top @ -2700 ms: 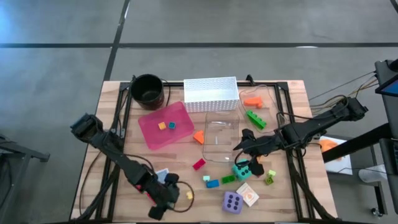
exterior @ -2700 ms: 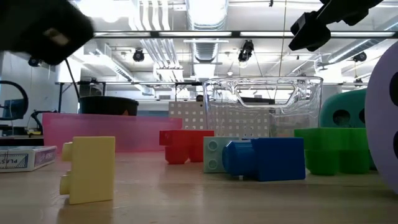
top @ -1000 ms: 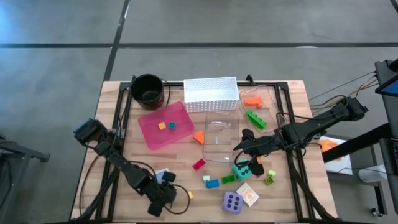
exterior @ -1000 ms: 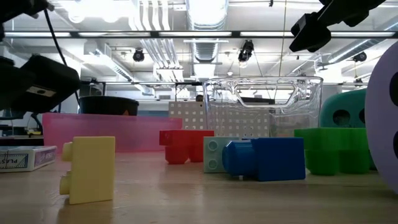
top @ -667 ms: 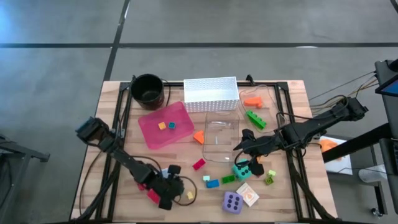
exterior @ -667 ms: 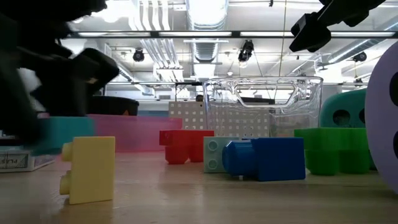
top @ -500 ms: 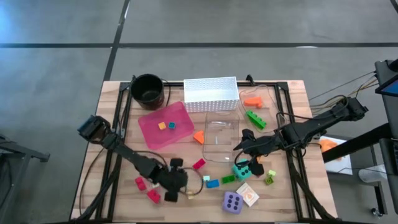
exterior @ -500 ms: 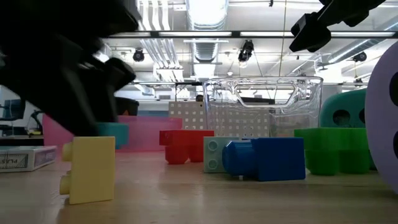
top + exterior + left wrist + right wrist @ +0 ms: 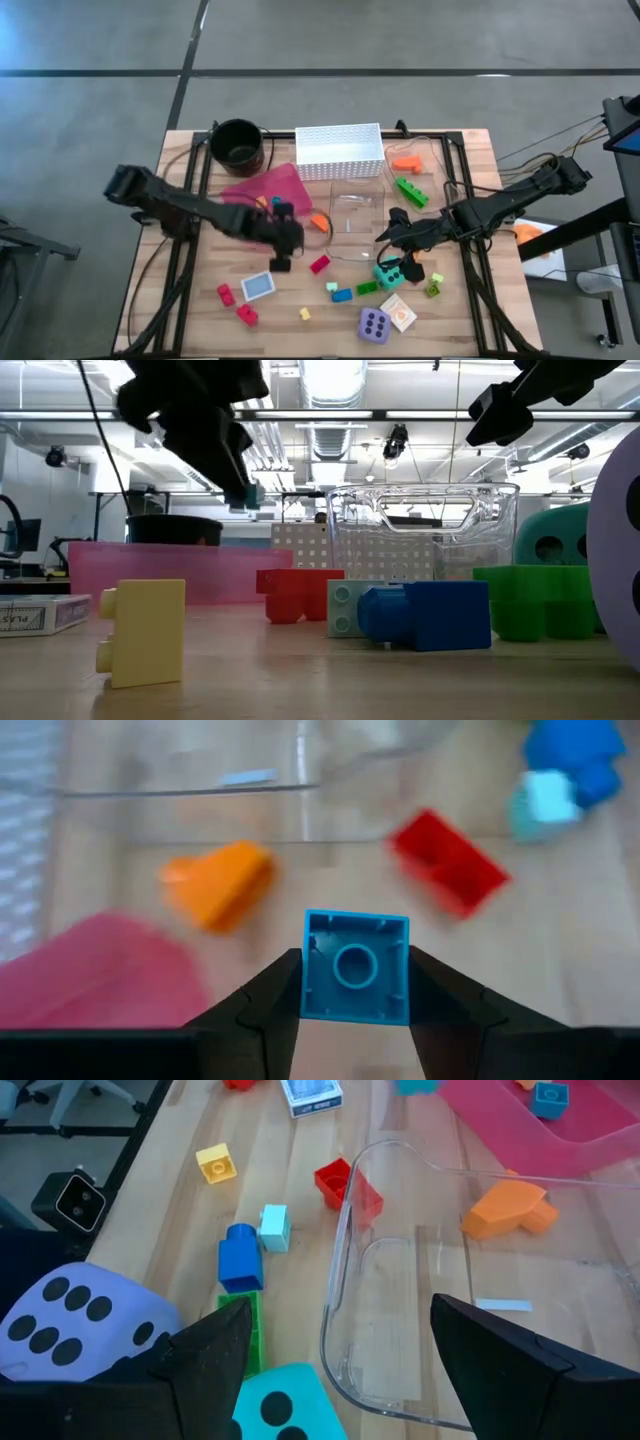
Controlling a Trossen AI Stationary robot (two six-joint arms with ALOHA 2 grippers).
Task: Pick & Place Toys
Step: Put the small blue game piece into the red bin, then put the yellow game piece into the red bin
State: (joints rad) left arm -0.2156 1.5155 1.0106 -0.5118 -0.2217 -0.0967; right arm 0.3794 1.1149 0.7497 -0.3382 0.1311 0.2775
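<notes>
My left gripper (image 9: 355, 982) is shut on a small blue brick (image 9: 355, 965) and hangs above the table (image 9: 200, 280) at the near right edge of the pink tray (image 9: 262, 186). The brick also shows well above the table in the low view (image 9: 250, 495). My right gripper (image 9: 350, 1365) waits open over the near right corner of the clear container (image 9: 355, 225), beside the teal die (image 9: 388, 272). An orange piece (image 9: 222, 882) and a red brick (image 9: 448, 860) lie on the wood ahead of the left gripper. My left gripper pinches the blue brick by two opposite side walls (image 9: 308, 970) between its two fingers. The fingers slant down from the table's left side. The brick is lifted clear of the table, its hollow underside (image 9: 354, 966) turned toward the wrist camera.
A black pot (image 9: 237, 143) and a white perforated basket (image 9: 340, 150) stand at the far edge. A card pack (image 9: 258, 286), two red bricks (image 9: 225, 294), a yellow brick (image 9: 305, 314) and a purple die (image 9: 374, 324) lie near the front. Green (image 9: 411, 190) and orange bricks (image 9: 406, 162) lie at the far right.
My left gripper has swung from the table's near left corner up and toward the far edge and the pink tray, carrying the blue brick, which is now lifted well clear. The card pack and two red bricks it covered now show.
</notes>
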